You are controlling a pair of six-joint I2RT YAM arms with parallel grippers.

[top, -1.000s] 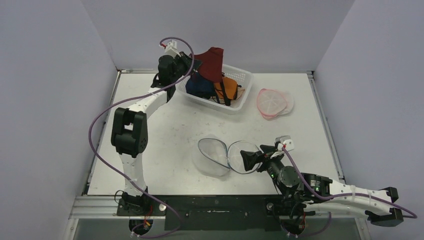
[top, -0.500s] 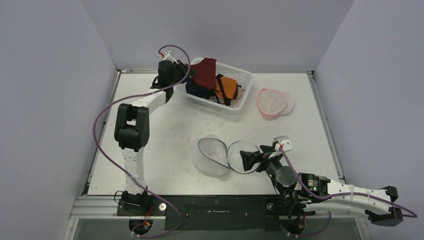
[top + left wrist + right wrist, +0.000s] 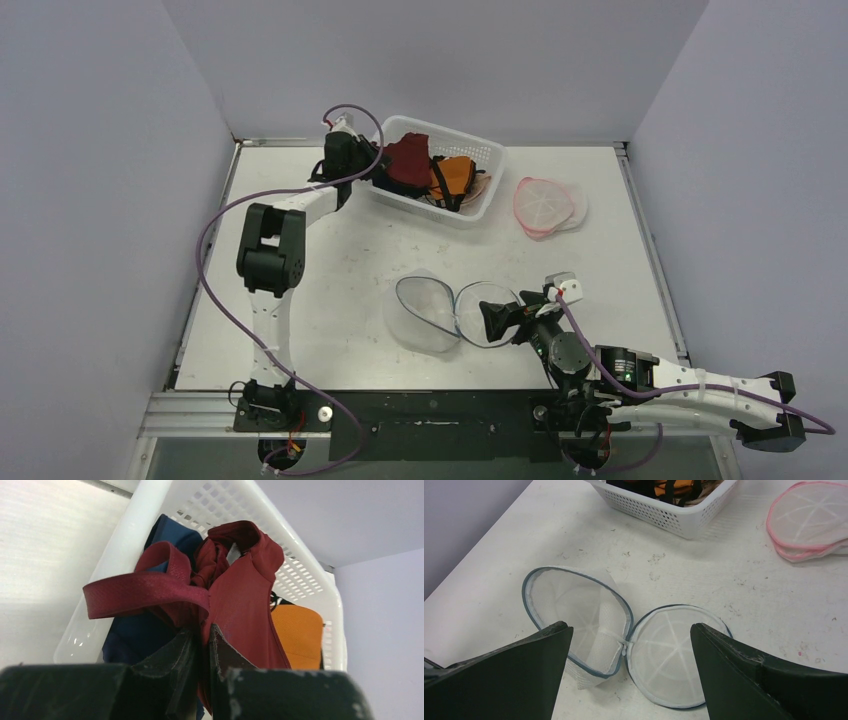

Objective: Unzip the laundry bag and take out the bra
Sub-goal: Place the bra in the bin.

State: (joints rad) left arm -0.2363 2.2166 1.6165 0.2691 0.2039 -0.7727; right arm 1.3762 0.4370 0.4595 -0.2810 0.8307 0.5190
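Looking at the dark red fabric bra (image 3: 240,595), you see a bunched cup with a wide ribbed strap looping out to the left in the left wrist view. It sits at the left end of the white perforated plastic basket (image 3: 440,206), on a navy garment (image 3: 135,630) and beside an orange one (image 3: 297,630). The left pincer (image 3: 201,635) is clenched on the bra's lower edge, with fabric pinched between its fingers. The bra rises from that grip toward the basket's far wall; its long axis cannot be told from the crumpled shape.

The round white mesh laundry bag with grey trim (image 3: 445,312) lies unzipped on the desk (image 3: 330,260). Its two halves are spread side by side, insides up, so the long axis runs left to right. The right pincer (image 3: 630,627) is released, jaws wide, at the bag's right half, holding nothing.
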